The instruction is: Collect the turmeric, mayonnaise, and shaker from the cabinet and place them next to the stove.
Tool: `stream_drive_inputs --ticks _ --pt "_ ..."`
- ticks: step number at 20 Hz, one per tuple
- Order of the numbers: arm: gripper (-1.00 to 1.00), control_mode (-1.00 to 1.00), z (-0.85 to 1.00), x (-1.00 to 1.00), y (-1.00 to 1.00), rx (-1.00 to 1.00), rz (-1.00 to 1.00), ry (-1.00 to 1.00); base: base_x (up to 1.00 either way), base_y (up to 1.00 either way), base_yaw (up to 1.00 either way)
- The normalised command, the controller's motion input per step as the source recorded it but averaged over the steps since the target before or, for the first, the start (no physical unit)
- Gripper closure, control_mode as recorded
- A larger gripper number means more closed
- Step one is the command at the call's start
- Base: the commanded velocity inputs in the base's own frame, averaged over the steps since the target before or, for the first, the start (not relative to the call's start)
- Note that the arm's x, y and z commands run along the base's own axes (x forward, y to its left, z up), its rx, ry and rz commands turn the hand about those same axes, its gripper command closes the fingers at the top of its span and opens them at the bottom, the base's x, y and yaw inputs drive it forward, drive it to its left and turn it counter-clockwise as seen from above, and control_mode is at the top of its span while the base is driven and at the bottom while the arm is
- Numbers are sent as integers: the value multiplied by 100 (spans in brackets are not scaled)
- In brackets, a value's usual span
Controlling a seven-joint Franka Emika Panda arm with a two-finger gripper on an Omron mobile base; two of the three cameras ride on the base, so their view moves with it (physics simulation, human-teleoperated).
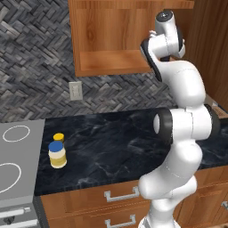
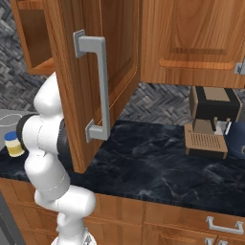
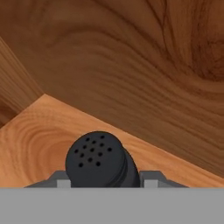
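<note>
wall: grey herringbone tile (image 1: 35,53) | outlet (image 1: 75,91) on it | black marbled countertop (image 1: 116,142) below | wooden drawers (image 1: 111,200) beneath countertop

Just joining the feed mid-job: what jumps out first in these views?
The white arm reaches up into the reddish-brown wooden wall cabinet. In the hand view, the gripper is shut on the small near-black shaker with a perforated top, over the shelf board. Below, the blue-lidded cream mayonnaise jar and yellow-lidded turmeric jar stand on the black marbled counter beside the grey stove.

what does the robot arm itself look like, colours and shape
The arm is glossy white, built from rounded, bulbous segments joined by dark, near-black bands at the joints. A grey round cap tops its uppermost joint. No cables or markings show. The pincer shows as small grey finger tips.
</note>
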Motion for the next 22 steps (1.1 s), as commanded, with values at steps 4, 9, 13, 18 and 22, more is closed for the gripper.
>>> stream_drive_inputs --ticks 4,9,13,18,22 --pt "100 -100 -19 -25 21 0 0 -9 0 0 0" --pt "100 -100 0 -82 34 0 3 -15 0 0 0" --pt "100 -100 0 -100 48 0 7 -12 0 0 0" --pt "100 -100 -12 -100 64 -4 14 -4 0 0 0" --pt "100 -100 -20 -84 80 -13 26 0 0 0 0"
